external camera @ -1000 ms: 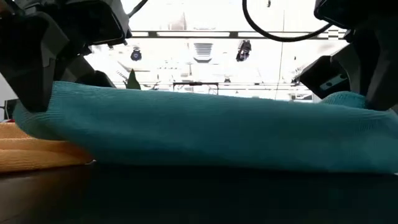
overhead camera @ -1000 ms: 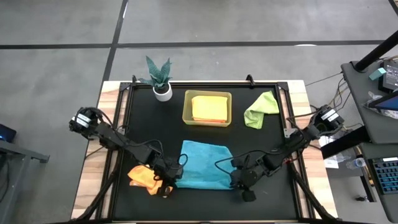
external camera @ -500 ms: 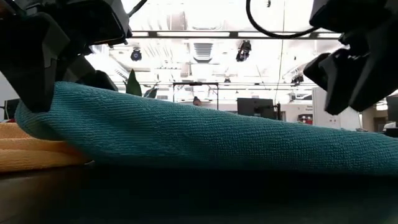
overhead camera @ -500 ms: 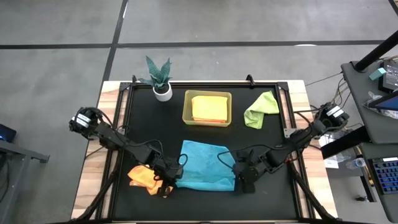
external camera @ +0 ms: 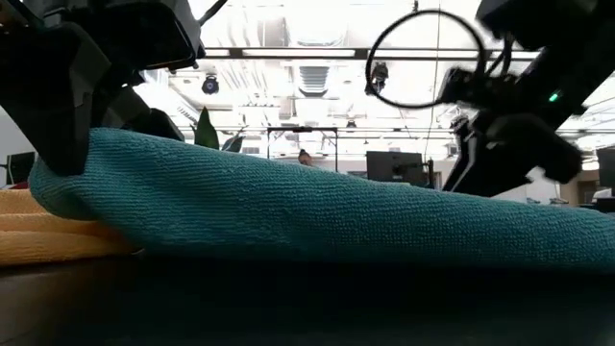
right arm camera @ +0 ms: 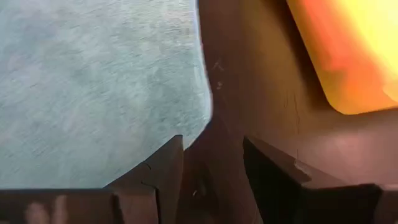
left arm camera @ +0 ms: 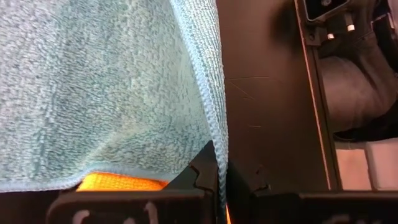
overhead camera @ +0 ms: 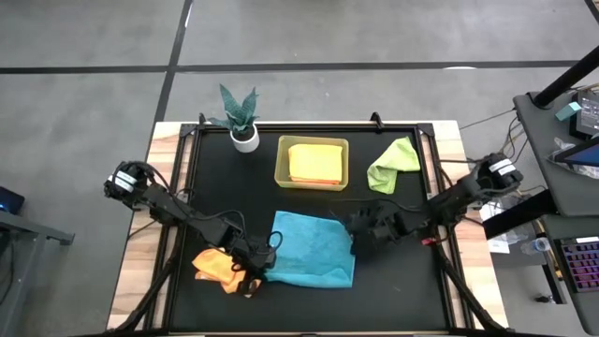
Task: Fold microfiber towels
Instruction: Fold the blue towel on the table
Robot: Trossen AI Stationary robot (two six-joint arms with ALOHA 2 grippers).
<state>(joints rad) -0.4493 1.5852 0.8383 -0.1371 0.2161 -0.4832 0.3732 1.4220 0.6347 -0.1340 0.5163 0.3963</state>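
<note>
Near the worktop's (overhead camera: pixel 187 201) front edge lies the teal towel (overhead camera: pixel 312 248), its left corner clamped in the left gripper's (overhead camera: pixel 255 270) jaws above a crumpled orange towel (overhead camera: pixel 213 265). Just beside its right edge, the right gripper (overhead camera: pixel 360 225) hovers, jaws apart and empty.

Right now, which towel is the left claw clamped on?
The teal towel, spread flat mid-table; the left claw pinches its edge. The orange towel lies bunched beside it, and the lime one sits far off, untouched.
</note>
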